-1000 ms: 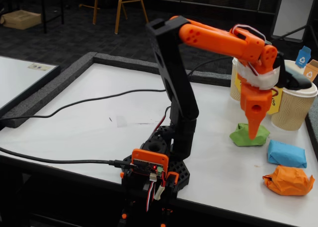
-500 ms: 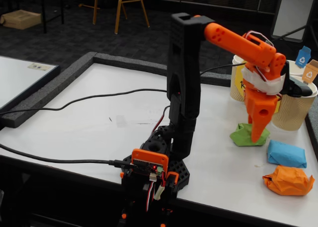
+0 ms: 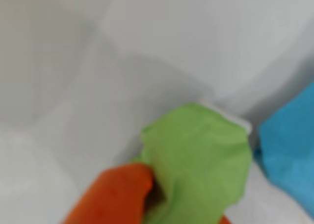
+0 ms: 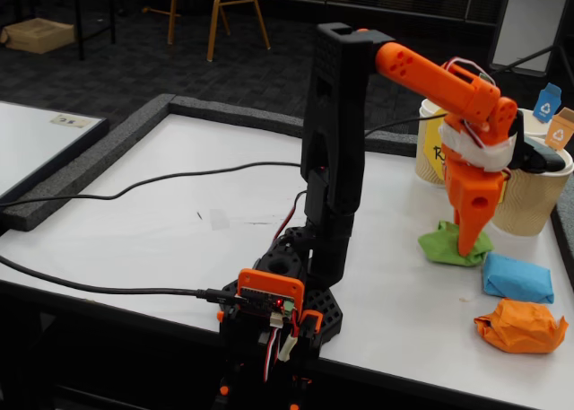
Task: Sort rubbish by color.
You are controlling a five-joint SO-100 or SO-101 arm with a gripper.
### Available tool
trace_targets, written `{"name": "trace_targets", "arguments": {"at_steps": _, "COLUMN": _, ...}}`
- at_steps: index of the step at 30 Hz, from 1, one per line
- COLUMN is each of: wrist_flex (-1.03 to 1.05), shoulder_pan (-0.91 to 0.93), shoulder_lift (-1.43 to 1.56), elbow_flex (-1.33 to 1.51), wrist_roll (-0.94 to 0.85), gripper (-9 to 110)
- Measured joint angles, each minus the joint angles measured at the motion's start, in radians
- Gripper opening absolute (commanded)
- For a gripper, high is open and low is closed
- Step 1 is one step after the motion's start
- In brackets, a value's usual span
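My orange gripper (image 4: 466, 248) reaches down onto the green paper wad (image 4: 446, 246), which rests on the white table in front of the cups. In the wrist view the green wad (image 3: 196, 160) fills the space between the jaws. One orange finger (image 3: 115, 194) presses its left side, and a sliver of the other shows at the bottom edge. The gripper (image 3: 189, 199) is closed on the wad. The blue wad (image 4: 517, 277) (image 3: 289, 150) lies just to the right. In the fixed view the orange wad (image 4: 522, 325) sits nearest the table's front edge.
Two ribbed beige paper cups (image 4: 531, 195) (image 4: 430, 150) with coloured tags stand behind the wads at the right. The arm's base (image 4: 282, 293) is clamped at the front edge, with black cables (image 4: 134, 186) running left. A grey foam border (image 4: 108, 150) edges the table.
The arm has stretched further right and lowered, bringing the gripper tip down onto the green wad. The wad has shifted slightly to the right.
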Motion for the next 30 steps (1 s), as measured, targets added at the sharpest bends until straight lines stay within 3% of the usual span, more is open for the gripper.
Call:
{"name": "trace_targets", "arguments": {"at_steps": 5, "wrist_flex": 0.109, "shoulder_pan": -0.005, "shoulder_lift": 0.103, "elbow_flex": -0.015, "wrist_roll": 0.000, "gripper": 0}}
{"name": "trace_targets", "arguments": {"at_steps": 18, "wrist_flex": 0.471, "shoulder_pan": -0.003, "shoulder_lift": 0.758, "elbow_flex": -0.015, "wrist_roll": -0.002, "gripper": 0}}
{"name": "trace_targets", "arguments": {"at_steps": 30, "wrist_flex": 0.522, "shoulder_pan": 0.021, "shoulder_lift": 1.020, "elbow_flex": -0.072, "wrist_roll": -0.003, "gripper": 0}}
